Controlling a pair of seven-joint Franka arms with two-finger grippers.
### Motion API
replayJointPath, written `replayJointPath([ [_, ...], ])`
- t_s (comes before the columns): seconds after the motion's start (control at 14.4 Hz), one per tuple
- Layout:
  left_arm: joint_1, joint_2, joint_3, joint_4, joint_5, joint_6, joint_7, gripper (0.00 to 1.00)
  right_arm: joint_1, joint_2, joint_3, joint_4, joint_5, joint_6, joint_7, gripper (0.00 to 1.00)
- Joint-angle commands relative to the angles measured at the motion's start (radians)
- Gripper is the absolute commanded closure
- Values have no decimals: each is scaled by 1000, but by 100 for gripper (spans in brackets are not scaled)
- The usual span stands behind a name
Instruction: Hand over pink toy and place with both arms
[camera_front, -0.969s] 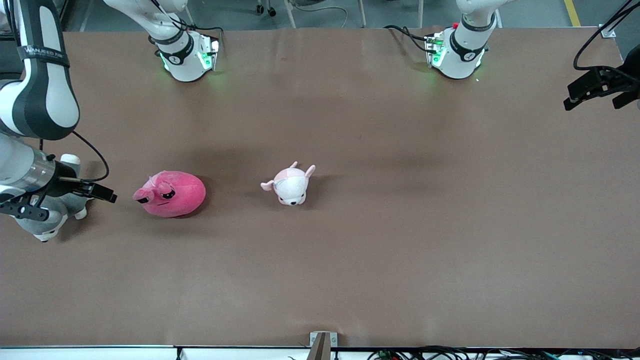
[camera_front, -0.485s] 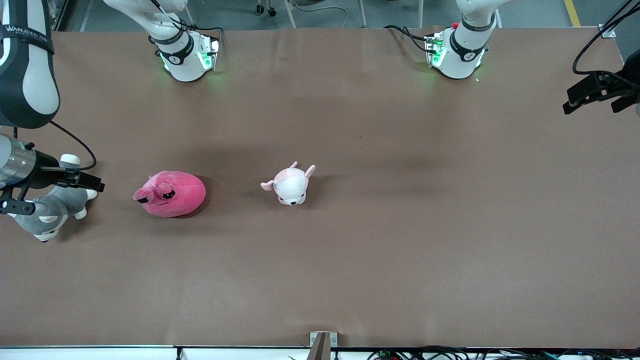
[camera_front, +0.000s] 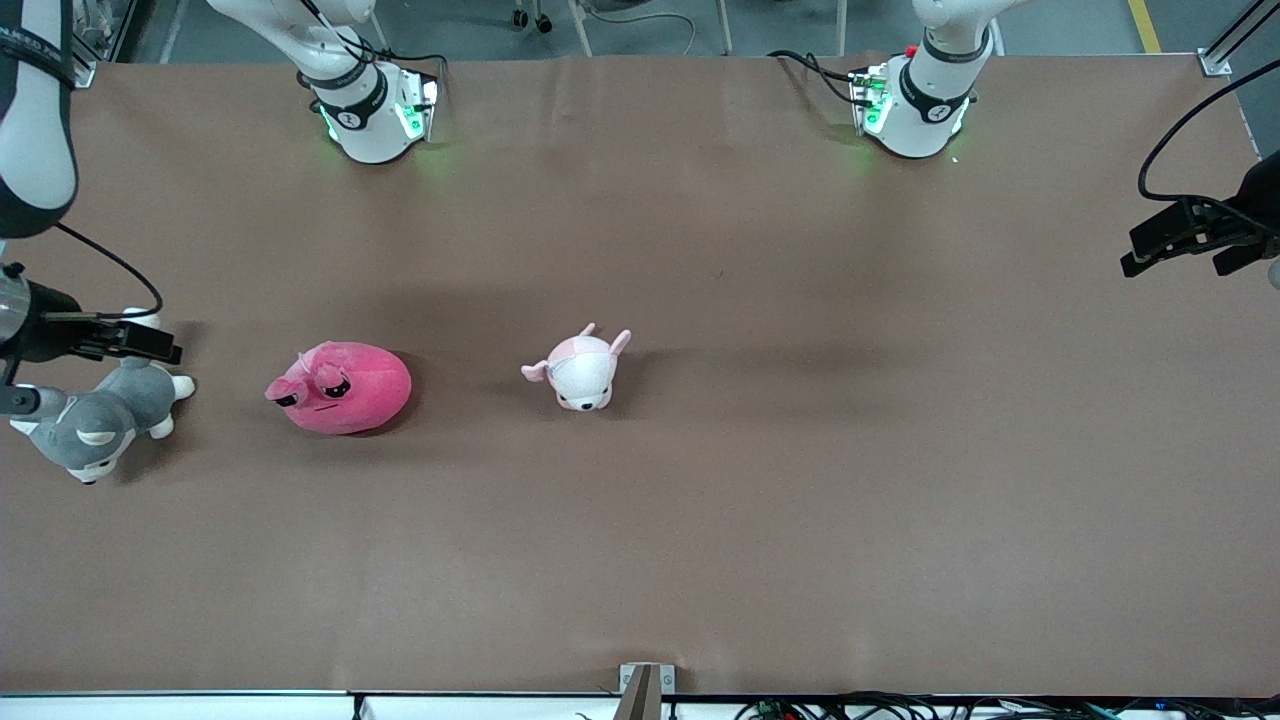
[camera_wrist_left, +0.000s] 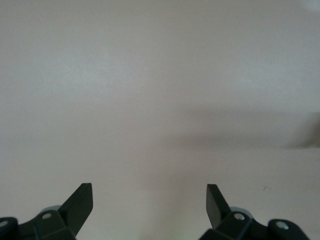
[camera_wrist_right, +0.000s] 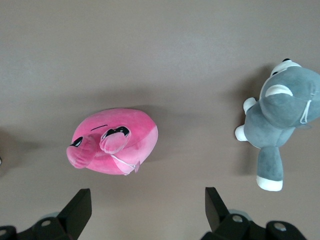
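The pink toy, a hot-pink rounded plush with half-lidded black eyes, lies on the brown table toward the right arm's end. In the right wrist view the pink toy sits ahead of the fingertips, apart from them. My right gripper hangs open and empty in the air, over the table's end above the grey dog plush. My left gripper is open too, with only bare table under it. It hovers at the left arm's end of the table, well away from every toy.
A small pale pink-and-white plush lies mid-table, beside the pink toy toward the left arm's end. The grey dog plush lies at the table's edge beside the pink toy. Both arm bases stand along the table's top edge.
My right gripper has drawn away from the pink toy toward the table's end, uncovering more of the grey dog plush. The left gripper has drifted a little. The toys have not moved.
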Motion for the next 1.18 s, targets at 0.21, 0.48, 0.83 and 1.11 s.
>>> replayJointPath([
  [0.21,9,-11,-5,0,0,3,20,0,-29,12,11,38,-18,-21,-13,0],
  [0.48,-11,-10,13,1,0,2,20,0,-29,11,12,70,-4,-67,-8,0],
  [0.83,-201,-11,210,3,0,-3,21,0,-21,-21,20,67,2,-162,-13,0],
  [1.11,-302,-11,309,4,0,-4,23,0,-5,-104,22,55,4,-187,-14,0],
])
